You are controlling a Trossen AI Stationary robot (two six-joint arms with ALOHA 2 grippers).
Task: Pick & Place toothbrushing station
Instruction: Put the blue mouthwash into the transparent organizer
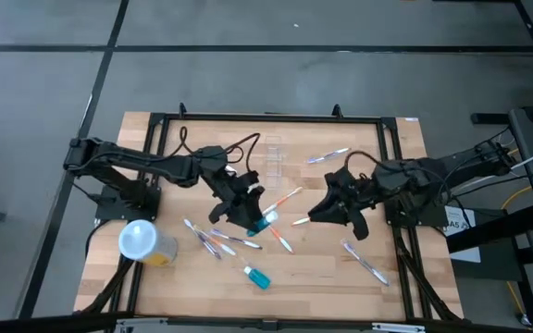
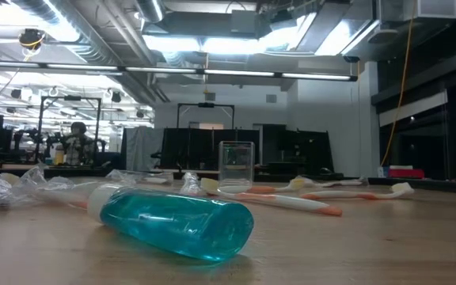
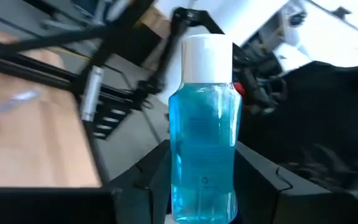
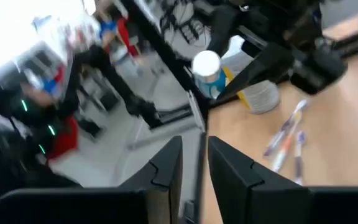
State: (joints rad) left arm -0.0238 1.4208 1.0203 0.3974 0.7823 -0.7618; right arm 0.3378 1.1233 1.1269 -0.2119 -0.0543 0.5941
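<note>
The toothbrushing station, a small clear cup point(image 1: 274, 155) point(image 2: 236, 165), stands upright on its base at the table's far middle, with no gripper on it. My left gripper point(image 1: 253, 215) point(image 3: 204, 163) hangs raised near the table's middle, shut on a blue bottle point(image 1: 265, 220) point(image 3: 202, 130) with a white cap. My right gripper point(image 1: 316, 213) point(image 4: 195, 155) faces it from the right, also raised, holding nothing. Both grippers are above what the low view shows. My left gripper pinches the bottle's lower half point(image 3: 191, 186) between its two fingers, one on each side. The fingers lie level, along the bottle. The white cap point(image 3: 207, 53) points away from the gripper toward the right arm. The bottle is clear of the table. My right gripper has nothing in the narrow gap between its fingers. The fingers are high above an orange-and-white toothbrush on the table. In the high view its end point(image 1: 296, 222) shows past the fingertips toward the left gripper.
A yellow tub with a pale round lid point(image 1: 142, 242) stands near the table's left front. A second blue bottle point(image 1: 257, 277) point(image 2: 172, 222) lies near the front edge. Several toothbrushes point(image 1: 216, 240) point(image 1: 366, 264) point(image 1: 327, 155) lie scattered. Crumpled clear wrapping point(image 2: 22, 186) lies at the left.
</note>
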